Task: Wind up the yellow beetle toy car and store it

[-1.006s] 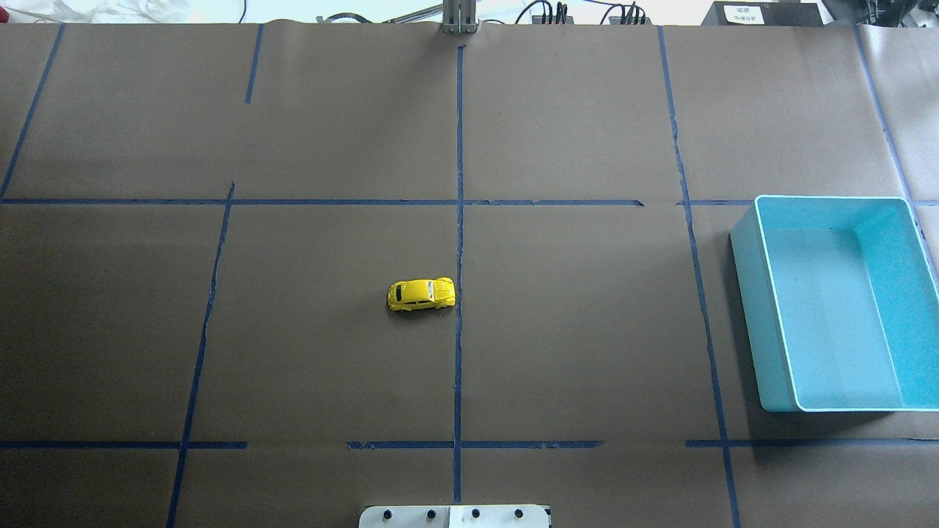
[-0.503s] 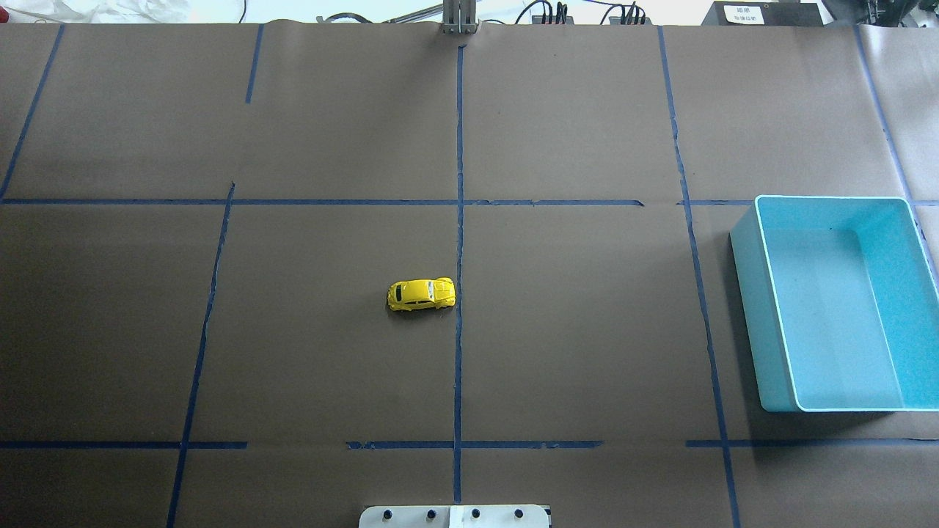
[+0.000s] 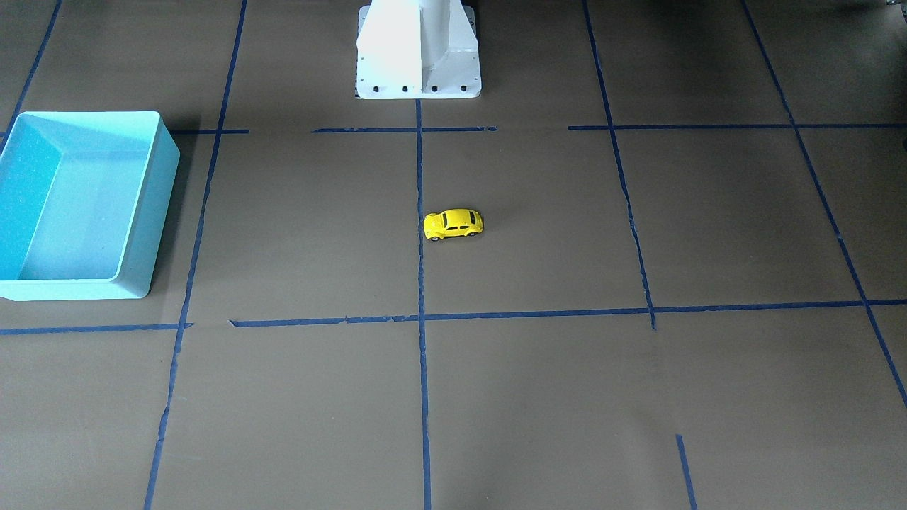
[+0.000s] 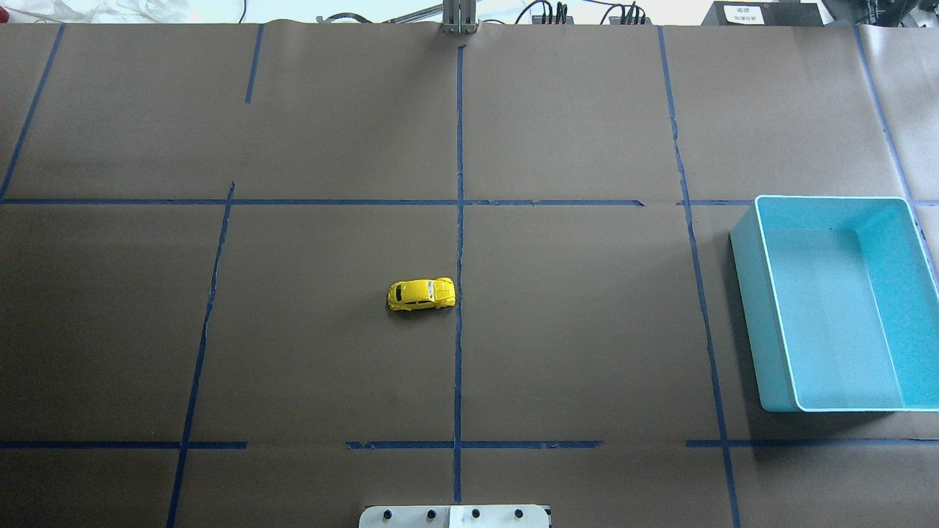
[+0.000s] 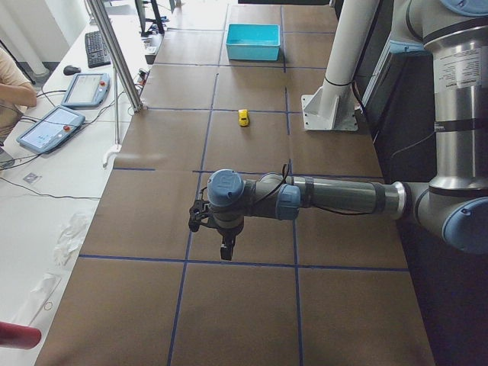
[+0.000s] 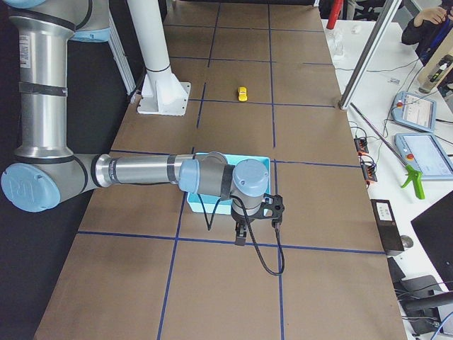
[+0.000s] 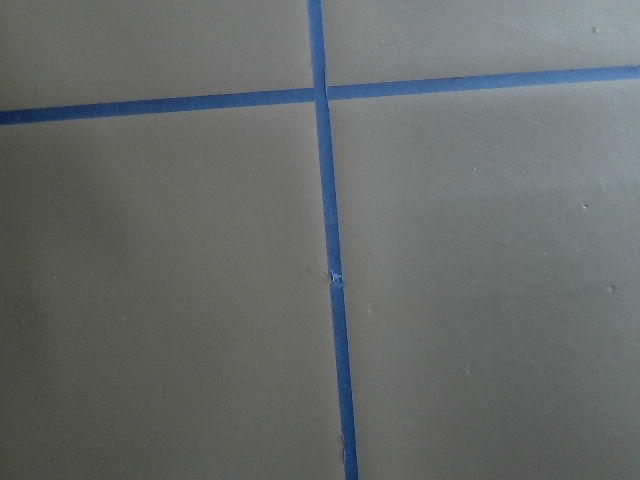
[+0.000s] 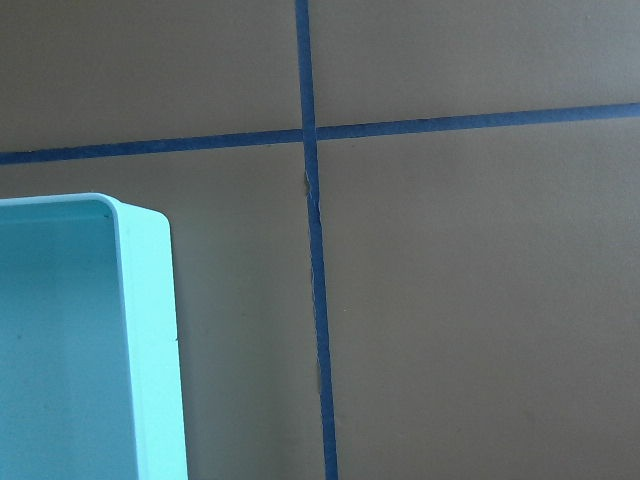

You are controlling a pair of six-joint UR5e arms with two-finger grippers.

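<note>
The yellow beetle toy car point(image 4: 421, 294) stands on its wheels near the table's middle, just left of the centre tape line; it also shows in the front-facing view point(image 3: 453, 224) and small in both side views point(image 5: 243, 117) point(image 6: 242, 93). The turquoise bin point(image 4: 832, 199) sits at the right edge, empty; its corner shows in the right wrist view point(image 8: 150, 330). My left gripper point(image 5: 226, 248) hangs over the table's left end, far from the car. My right gripper point(image 6: 244, 230) hangs just beyond the bin point(image 6: 258, 164). Whether either gripper is open or shut cannot be told.
The brown paper table carries a grid of blue tape point(image 4: 459, 220). The white robot base point(image 3: 418, 49) stands at the near-middle edge. A metal post point(image 5: 114, 53) and tablets point(image 5: 47, 128) stand off the far side, with a person's arm nearby.
</note>
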